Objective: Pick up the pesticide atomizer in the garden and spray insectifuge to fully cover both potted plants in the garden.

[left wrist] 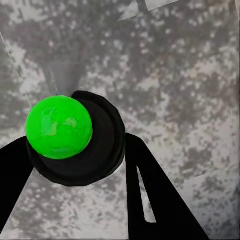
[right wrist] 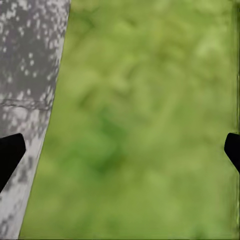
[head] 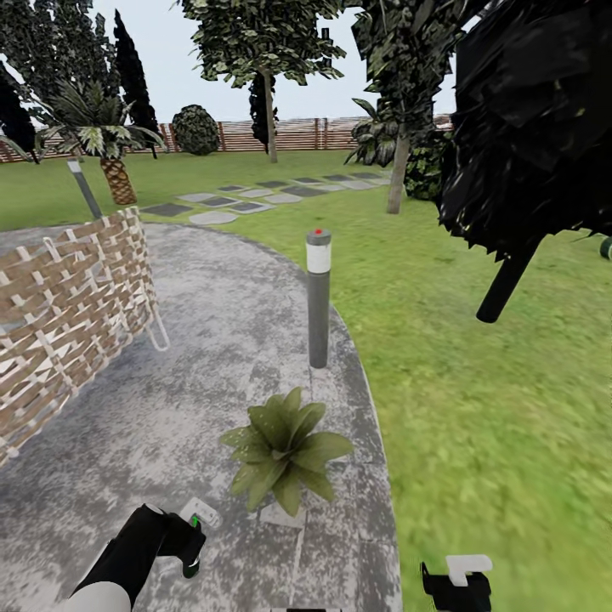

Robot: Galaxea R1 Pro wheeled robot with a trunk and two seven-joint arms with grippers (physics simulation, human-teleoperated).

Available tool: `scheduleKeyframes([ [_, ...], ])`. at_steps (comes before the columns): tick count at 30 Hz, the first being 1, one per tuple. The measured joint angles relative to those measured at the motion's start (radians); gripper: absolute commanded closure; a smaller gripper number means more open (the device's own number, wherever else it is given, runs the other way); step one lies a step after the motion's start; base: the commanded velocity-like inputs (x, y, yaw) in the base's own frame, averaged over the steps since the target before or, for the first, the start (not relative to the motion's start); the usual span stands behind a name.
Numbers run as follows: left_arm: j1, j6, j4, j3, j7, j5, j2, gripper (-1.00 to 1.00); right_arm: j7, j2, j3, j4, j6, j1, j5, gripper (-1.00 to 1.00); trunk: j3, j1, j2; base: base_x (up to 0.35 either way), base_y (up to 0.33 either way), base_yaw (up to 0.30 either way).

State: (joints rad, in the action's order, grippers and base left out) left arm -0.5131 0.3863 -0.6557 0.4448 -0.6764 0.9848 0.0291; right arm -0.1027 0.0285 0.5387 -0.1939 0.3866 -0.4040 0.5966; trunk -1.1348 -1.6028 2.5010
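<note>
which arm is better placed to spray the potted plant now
Left. The left gripper holds the pesticide atomizer just beside the potted plant on the stone patio. The right gripper is open and empty over the lawn edge.

The pesticide atomizer [head: 197,520], black with a green top, sits in the left pincer [head: 189,544], near-left of one potted plant [head: 285,449] on the patio [head: 212,340].

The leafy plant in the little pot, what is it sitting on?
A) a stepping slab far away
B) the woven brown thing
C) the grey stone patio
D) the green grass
C, the potted plant stands on the mottled grey stone patio, close to its edge where the lawn begins.
</note>
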Motion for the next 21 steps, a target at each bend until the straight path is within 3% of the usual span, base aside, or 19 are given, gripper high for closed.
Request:
scheduleKeyframes([
  [7,0.0,0.0,0.0,-0.001,0.0,0.0,0.001,1.0,0.0,0.0,0.0,0.0,-0.001,0.0,0.0,-1.0,0.0,0.0,0.0,0.103,-0.26,0.028],
  [21,0.0,0.0,0.0,0.001,0.0,0.0,0.001,1.0,-0.001,-0.001,0.0,0.0,-0.001,0.0,0.0,-1.0,0.0,0.0,0.0,0.017,-0.269,0.243],
])
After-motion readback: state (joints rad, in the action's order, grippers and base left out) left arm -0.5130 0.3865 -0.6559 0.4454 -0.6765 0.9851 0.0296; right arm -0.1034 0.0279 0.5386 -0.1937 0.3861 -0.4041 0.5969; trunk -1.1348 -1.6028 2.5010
